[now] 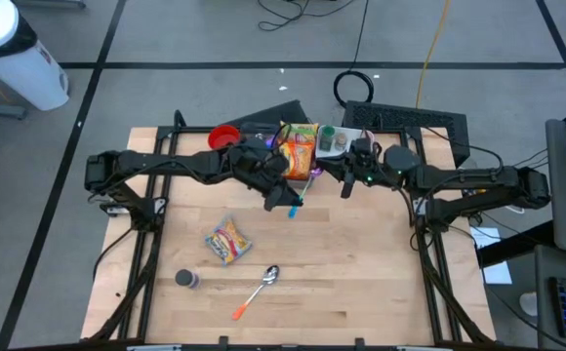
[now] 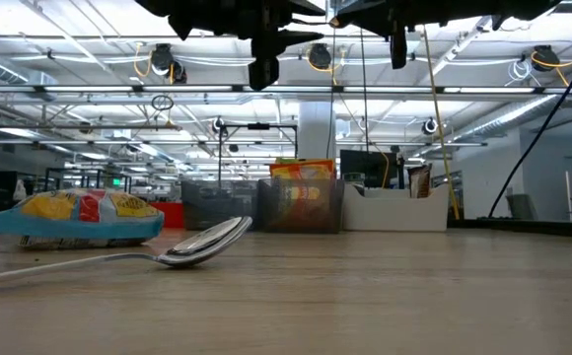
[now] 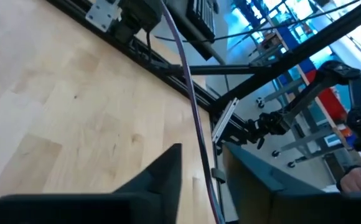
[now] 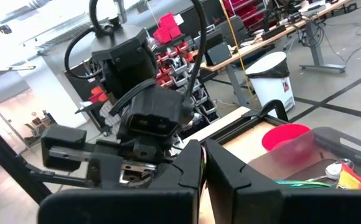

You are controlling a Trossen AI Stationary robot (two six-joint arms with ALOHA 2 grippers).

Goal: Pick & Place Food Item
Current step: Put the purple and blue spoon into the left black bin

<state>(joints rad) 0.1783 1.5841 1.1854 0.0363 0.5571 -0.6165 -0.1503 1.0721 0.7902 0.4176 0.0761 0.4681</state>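
Note:
An orange food packet (image 1: pixel 300 153) (image 2: pixel 301 192) stands upright in a dark tray (image 4: pixel 339 138) at the table's far edge. A yellow snack bag (image 1: pixel 228 240) (image 2: pixel 79 217) lies flat on the wood, nearer the front. Both grippers hover high over the far middle of the table, facing each other just in front of the packet. My left gripper (image 1: pixel 286 195) (image 3: pixel 202 155) is open, and a thin purple strand (image 3: pixel 193 118) runs through the gap. Whether it touches a finger I cannot tell. My right gripper (image 1: pixel 345 185) (image 4: pixel 203 155) is shut on the purple end of a thin utensil.
A spoon with an orange handle (image 1: pixel 261 288) (image 2: pixel 202 242) and a small dark cylinder (image 1: pixel 185 280) lie near the front. A red bowl (image 1: pixel 224 136) (image 4: pixel 286 138) sits at the far left of the tray. Dark frame rails (image 1: pixel 151 244) run along both table sides.

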